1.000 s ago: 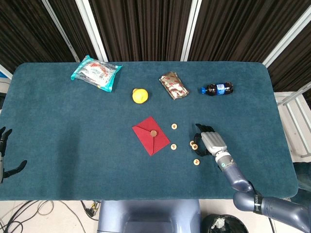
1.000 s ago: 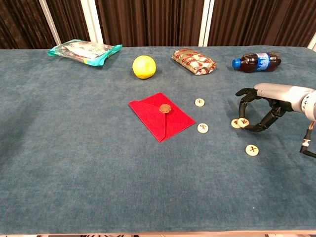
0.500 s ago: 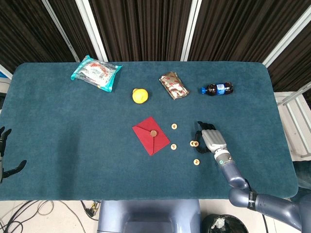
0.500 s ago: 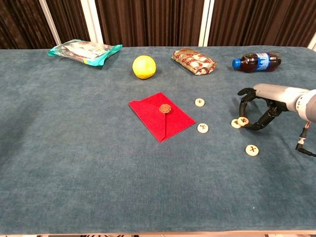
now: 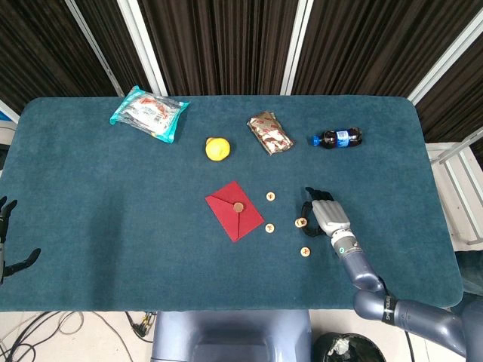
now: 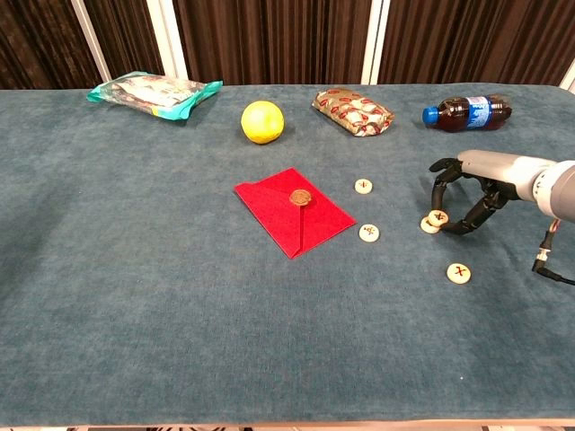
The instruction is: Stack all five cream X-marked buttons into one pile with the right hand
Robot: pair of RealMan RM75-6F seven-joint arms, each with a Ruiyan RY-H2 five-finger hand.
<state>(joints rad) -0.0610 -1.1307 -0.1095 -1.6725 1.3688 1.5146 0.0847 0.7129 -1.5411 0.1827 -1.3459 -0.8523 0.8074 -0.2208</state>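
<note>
Five cream X-marked buttons lie right of the red envelope [image 6: 295, 210]. One button [image 6: 363, 186] is nearest the envelope's far corner, another [image 6: 369, 233] sits by its right corner, and a third [image 6: 459, 272] lies alone toward the front. My right hand [image 6: 469, 190] arches over the remaining pair and pinches a button [image 6: 438, 216] with its fingertips. That button rests tilted, overlapping the edge of its neighbour [image 6: 429, 225]. In the head view the pair [image 5: 299, 223] shows just left of the right hand [image 5: 326, 215]. My left hand [image 5: 9, 240] hovers above the table's left side, fingers apart, holding nothing.
A yellow lemon [image 6: 261, 121], a snack packet [image 6: 354, 111], a cola bottle [image 6: 467, 113] and a teal bag [image 6: 154, 92] line the far side. The envelope carries a brown clasp [image 6: 299, 196].
The right hand has shifted slightly left and away, dragging the pinched button further over its neighbour. Other buttons and the left hand have not moved.
</note>
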